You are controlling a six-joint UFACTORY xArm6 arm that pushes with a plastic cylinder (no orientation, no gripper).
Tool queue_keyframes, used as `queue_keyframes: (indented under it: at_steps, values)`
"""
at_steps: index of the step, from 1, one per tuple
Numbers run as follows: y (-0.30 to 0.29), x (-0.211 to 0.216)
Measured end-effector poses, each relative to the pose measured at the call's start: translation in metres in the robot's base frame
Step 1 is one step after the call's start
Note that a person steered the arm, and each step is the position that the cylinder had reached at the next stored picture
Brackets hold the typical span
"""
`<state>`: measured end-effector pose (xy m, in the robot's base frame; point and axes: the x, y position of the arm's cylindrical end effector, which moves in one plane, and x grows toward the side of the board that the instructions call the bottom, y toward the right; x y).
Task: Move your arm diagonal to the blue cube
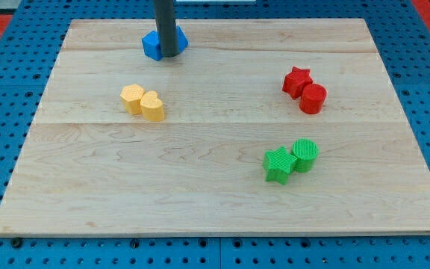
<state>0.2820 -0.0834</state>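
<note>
The blue cube [152,45] sits near the top edge of the wooden board [200,187], left of centre. My dark rod comes down from the view's top and my tip [169,54] rests right in front of the blue block, touching or nearly touching it and hiding its right edge. A second blue piece [181,39] shows just right of the rod; it is a separate block.
A yellow hexagon block [132,98] and a yellow heart block [153,106] lie together at the left middle. A red star [296,81] and red cylinder [313,98] lie at the right. A green star [278,164] and green cylinder [304,155] lie at the lower right.
</note>
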Motion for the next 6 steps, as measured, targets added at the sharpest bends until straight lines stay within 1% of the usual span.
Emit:
queue_keyframes:
  at_steps: [2, 3, 4, 5, 6]
  values:
    - [-0.001, 0.000]
    - [0.054, 0.009]
    - [0.059, 0.056]
    - [0.059, 0.090]
    - [0.054, 0.062]
